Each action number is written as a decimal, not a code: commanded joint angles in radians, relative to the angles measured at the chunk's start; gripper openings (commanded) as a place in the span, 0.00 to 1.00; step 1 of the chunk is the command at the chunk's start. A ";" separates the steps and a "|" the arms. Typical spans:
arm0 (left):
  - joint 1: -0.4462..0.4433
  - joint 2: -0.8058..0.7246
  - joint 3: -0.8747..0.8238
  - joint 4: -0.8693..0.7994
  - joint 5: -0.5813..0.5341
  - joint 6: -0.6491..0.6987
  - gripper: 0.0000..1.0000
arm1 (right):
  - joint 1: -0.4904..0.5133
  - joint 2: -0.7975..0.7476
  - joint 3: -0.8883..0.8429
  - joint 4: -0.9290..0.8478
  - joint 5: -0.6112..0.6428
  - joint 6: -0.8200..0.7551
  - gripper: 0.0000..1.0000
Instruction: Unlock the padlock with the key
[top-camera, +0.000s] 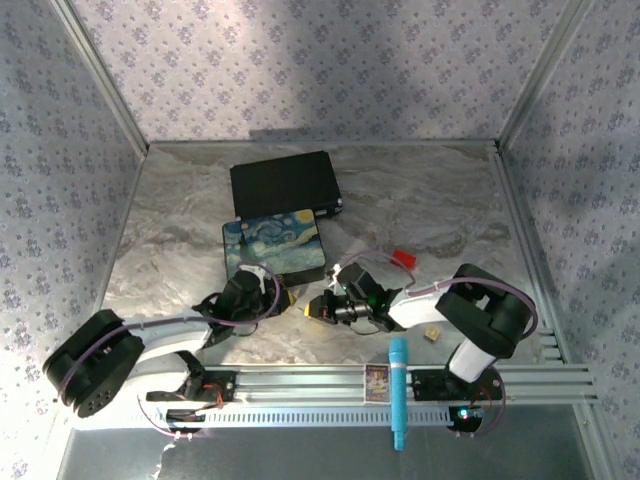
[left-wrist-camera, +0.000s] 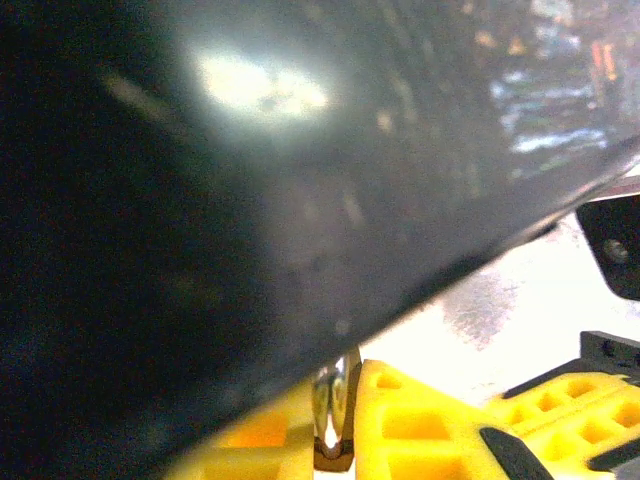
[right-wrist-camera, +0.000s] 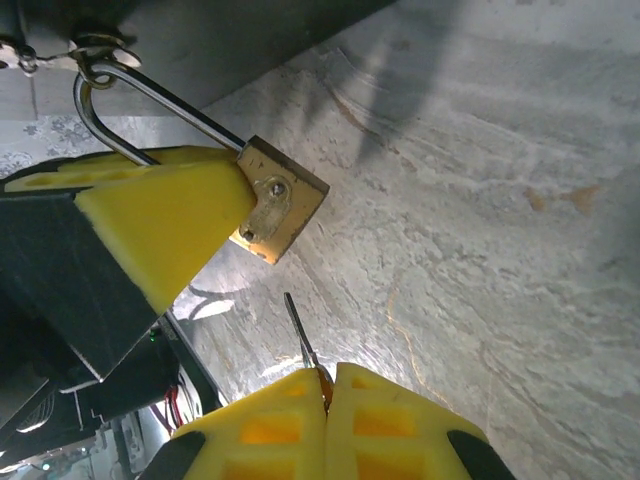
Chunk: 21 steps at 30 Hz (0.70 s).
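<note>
Nearest, along the table's (top-camera: 450, 215) near edge, a metal rail (top-camera: 300, 381) carries both arm bases; a teal cylinder (top-camera: 398, 391) lies across it towards the right, just beside a small card (top-camera: 377, 381); a small tan cube (top-camera: 432, 334) sits on the table just beyond the rail, close to the right arm.

The left arm reaches low from the near left corner towards the table's middle; the right arm folds back from the near right and points leftwards; the left gripper (top-camera: 287, 297) and the right gripper (top-camera: 317, 310) almost meet, tip to tip.

The left gripper's yellow fingers (right-wrist-camera: 160, 215) are clamped on the padlock (right-wrist-camera: 283, 200), which is held just off the near edge of the painted box (top-camera: 275, 248); its brass keyhole face is turned to the right wrist camera, and its silver shackle (right-wrist-camera: 150, 92) runs up to the left.

The right gripper's fingers (right-wrist-camera: 400, 420) are pressed together on the key (right-wrist-camera: 298, 335); its thin blade points up at the padlock, near it but apart.

The painted box lies closed, and behind it, touching it, a black box (top-camera: 285, 185) lies closed too; their contents are hidden; a red block (top-camera: 404, 258) rests to the right of the painted box.
</note>
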 joint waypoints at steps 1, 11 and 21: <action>-0.003 -0.026 0.019 -0.021 0.004 -0.101 0.08 | -0.013 0.032 -0.014 0.099 -0.042 0.042 0.00; -0.003 -0.070 0.022 0.001 0.029 -0.210 0.05 | -0.058 0.102 -0.057 0.278 -0.098 0.097 0.00; -0.020 -0.066 0.021 0.049 0.051 -0.251 0.03 | -0.060 0.119 -0.037 0.338 -0.141 0.096 0.00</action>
